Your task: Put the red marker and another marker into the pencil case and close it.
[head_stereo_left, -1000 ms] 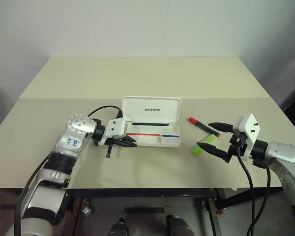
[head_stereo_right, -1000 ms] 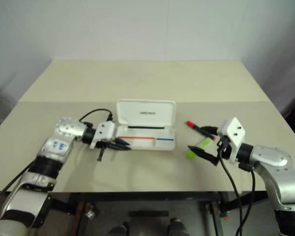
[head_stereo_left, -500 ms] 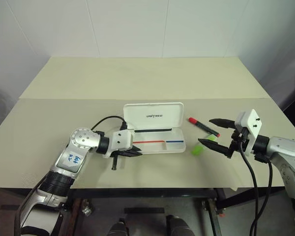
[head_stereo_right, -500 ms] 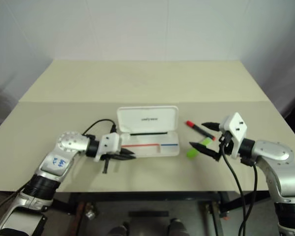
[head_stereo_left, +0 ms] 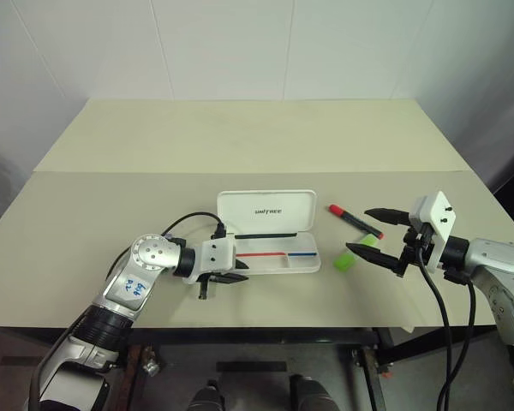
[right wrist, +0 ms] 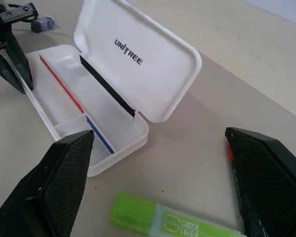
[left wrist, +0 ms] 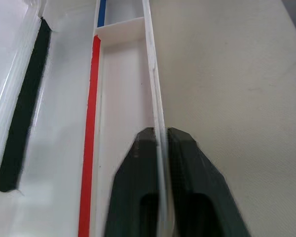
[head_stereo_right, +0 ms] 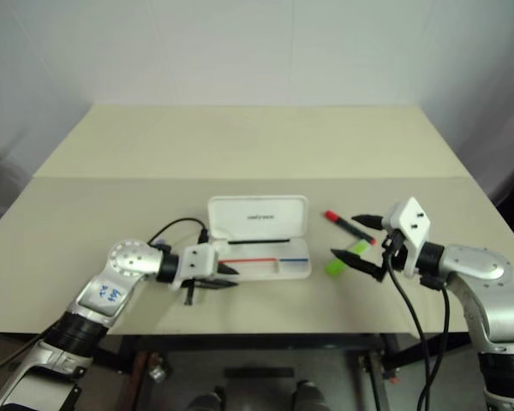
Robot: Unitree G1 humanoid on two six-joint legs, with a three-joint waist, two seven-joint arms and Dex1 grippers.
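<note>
The pencil case (head_stereo_left: 283, 205) lies open in the middle of the table, its white lid standing up at the back and a red and blue stripe in its tray. My left gripper (head_stereo_left: 233, 273) is at the tray's left front corner. In the left wrist view its fingers (left wrist: 138, 197) are shut on the tray's thin front wall (left wrist: 153, 89). The red marker (head_stereo_left: 354, 220) lies to the right of the case, and the light-green highlighter (head_stereo_left: 343, 261) lies just in front of it. My right gripper (head_stereo_left: 357, 229) hovers open over both markers, holding nothing.
The beige table (head_stereo_left: 240, 137) reaches far back behind the case. Its front edge (head_stereo_left: 265, 327) runs close below both grippers. A black cable (head_stereo_left: 188, 220) loops from my left wrist beside the case.
The left gripper has sunk and drawn back toward the table's front edge, and the open case came with it. The markers and the right gripper stayed put.
</note>
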